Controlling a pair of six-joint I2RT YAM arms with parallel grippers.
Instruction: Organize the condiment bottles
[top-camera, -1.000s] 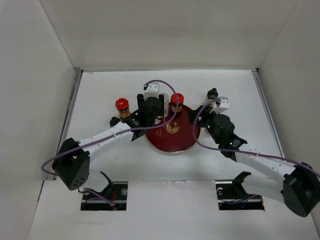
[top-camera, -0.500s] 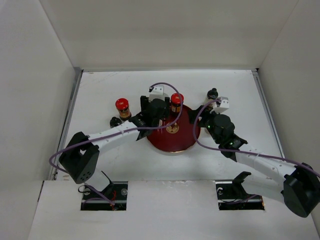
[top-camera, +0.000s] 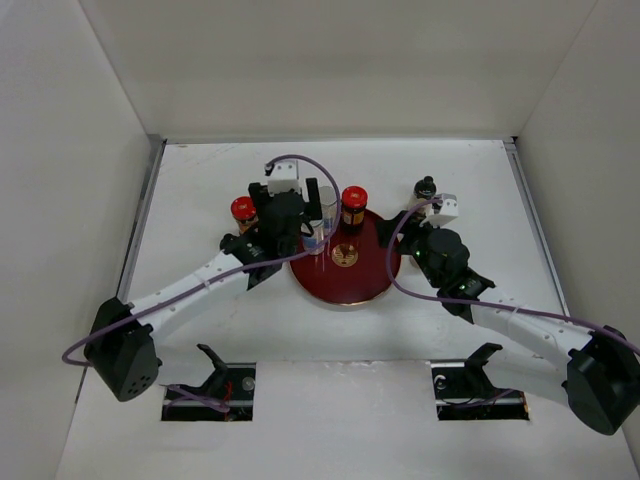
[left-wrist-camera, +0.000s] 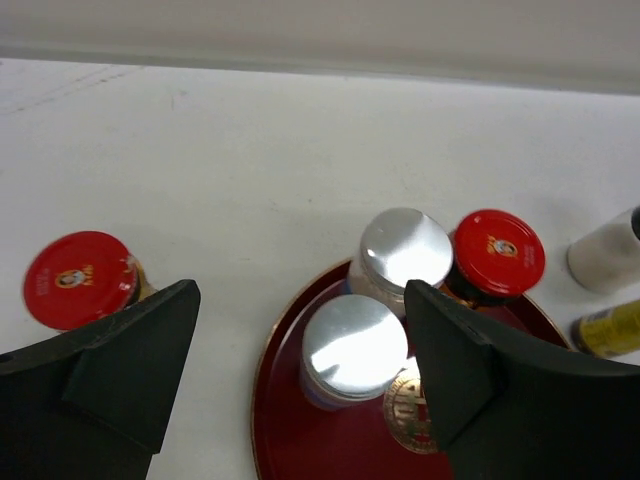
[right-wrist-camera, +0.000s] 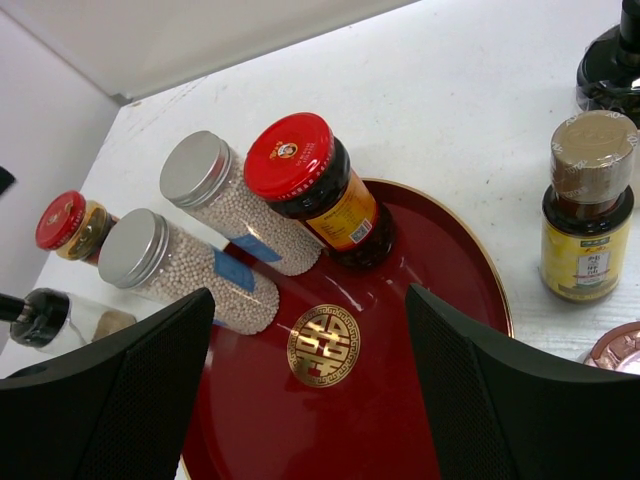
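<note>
Silver-capped bottles (left-wrist-camera: 352, 345) stand upright on the tray (left-wrist-camera: 275, 420) (caps up, long axes vertical). Left tool (left-wrist-camera: 300, 300) gapes wide above them, touching nothing; right tool (right-wrist-camera: 308, 300) also spread, empty.

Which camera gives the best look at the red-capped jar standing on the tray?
Right wrist: the red-capped jar shows cap, label and dark contents. Left wrist shows the jar mostly as a cap; top view shows it small.

Here's the left arm (top-camera: 190, 285) stretched long and diagonal from its base toward the middle, wrist nearly level, and the left gripper (left-wrist-camera: 300, 300) points forward with its jaws spread wide. Over on the other side the right arm (top-camera: 520, 320) reaches in low, and the right gripper (right-wrist-camera: 308, 295) gapes just as wide.
</note>
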